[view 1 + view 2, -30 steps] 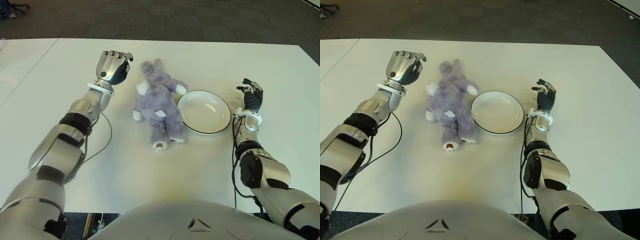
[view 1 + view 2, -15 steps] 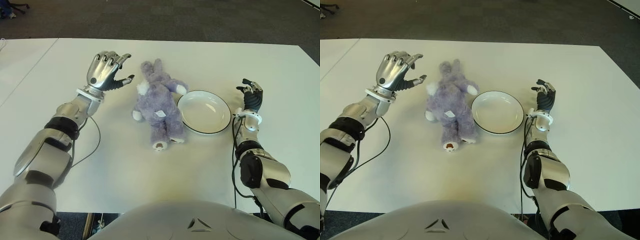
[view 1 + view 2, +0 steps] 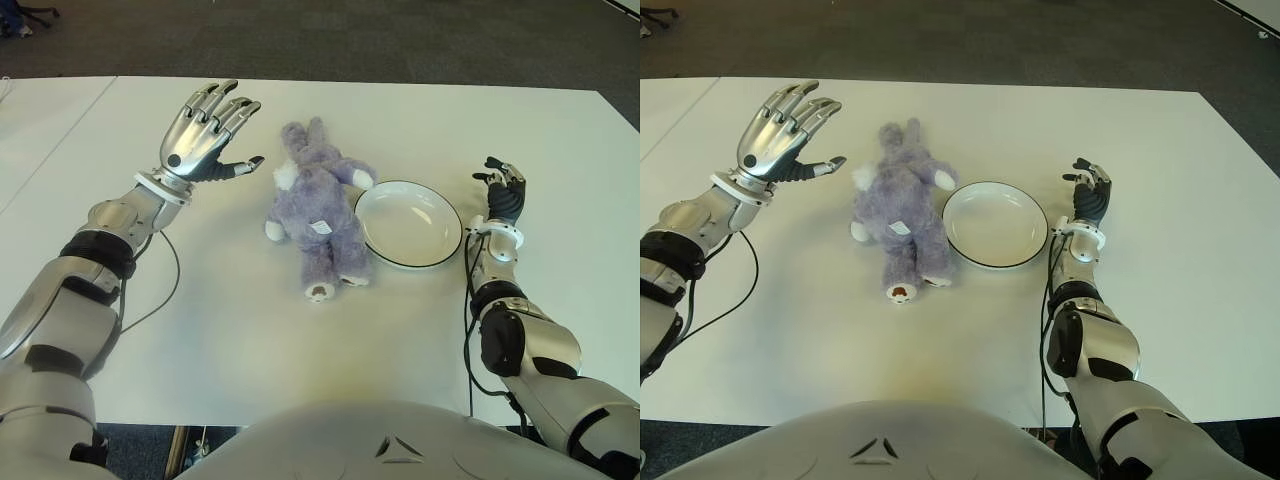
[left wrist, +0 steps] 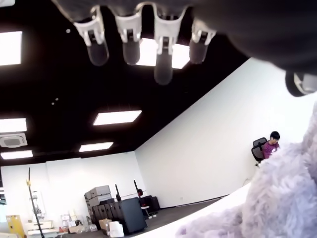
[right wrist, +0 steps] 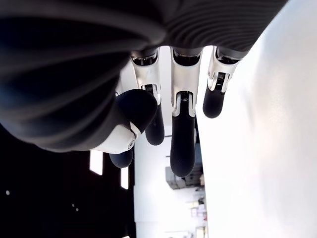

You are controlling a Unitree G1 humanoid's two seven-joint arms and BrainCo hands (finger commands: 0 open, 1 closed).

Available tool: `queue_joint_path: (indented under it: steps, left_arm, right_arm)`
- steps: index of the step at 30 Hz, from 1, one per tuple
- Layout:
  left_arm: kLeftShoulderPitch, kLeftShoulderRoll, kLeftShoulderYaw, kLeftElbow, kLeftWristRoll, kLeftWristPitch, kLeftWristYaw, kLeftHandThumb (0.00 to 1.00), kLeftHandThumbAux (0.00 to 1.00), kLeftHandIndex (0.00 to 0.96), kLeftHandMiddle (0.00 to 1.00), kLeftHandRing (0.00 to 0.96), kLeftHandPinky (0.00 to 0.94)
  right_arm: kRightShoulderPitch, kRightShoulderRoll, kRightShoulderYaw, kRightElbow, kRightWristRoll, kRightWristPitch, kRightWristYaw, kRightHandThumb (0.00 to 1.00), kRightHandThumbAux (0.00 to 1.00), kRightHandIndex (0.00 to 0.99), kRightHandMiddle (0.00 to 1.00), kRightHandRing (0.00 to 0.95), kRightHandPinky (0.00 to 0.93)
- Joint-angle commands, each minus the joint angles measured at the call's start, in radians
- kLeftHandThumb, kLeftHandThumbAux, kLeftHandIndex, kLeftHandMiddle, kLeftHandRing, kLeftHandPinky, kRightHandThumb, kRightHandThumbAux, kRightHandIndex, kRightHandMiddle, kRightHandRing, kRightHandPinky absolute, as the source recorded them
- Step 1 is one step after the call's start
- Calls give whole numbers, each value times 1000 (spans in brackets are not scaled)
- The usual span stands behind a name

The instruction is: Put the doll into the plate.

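Observation:
A purple plush rabbit doll [image 3: 318, 205] lies on its front on the white table, head away from me, one foot sole showing. Its right side touches the rim of a white plate [image 3: 408, 223] with a dark edge, which holds nothing. My left hand [image 3: 205, 135] hovers to the left of the doll's head, fingers spread wide, thumb pointing at the doll, holding nothing. In the left wrist view the doll's fur [image 4: 282, 198] shows close beside the straight fingers. My right hand [image 3: 503, 195] stays to the right of the plate with its fingers loosely curled and nothing in them.
The white table [image 3: 250, 330] stretches in front of the doll toward my body. A second table top [image 3: 45, 120] adjoins on the left. Dark carpet [image 3: 350, 40] lies beyond the far edge. A cable [image 3: 165, 285] hangs from my left forearm.
My left hand has gone from curled to fully spread and has shifted up and left, away from the doll. Doll, plate and right hand have not moved.

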Motion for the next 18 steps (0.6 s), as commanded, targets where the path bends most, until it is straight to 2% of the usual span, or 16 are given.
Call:
queue_joint_path:
  steps: [1, 13, 18]
  left_arm:
    - [56, 48, 1, -75, 5, -27, -118, 334, 113, 0, 0, 0, 0]
    - [111, 83, 47, -179, -28, -51, -223, 326, 131, 0, 0, 0, 0]
    - [138, 91, 69, -211, -57, -67, -283, 331, 140, 0, 0, 0, 0]
  right_arm:
    - [208, 126, 15, 132, -11, 67, -20, 947, 679, 424, 260, 458, 168]
    - [208, 127, 20, 132, -14, 61, -23, 947, 679, 424, 301, 459, 192]
    - [210, 125, 20, 133, -13, 64, -17, 947, 679, 424, 295, 459, 143]
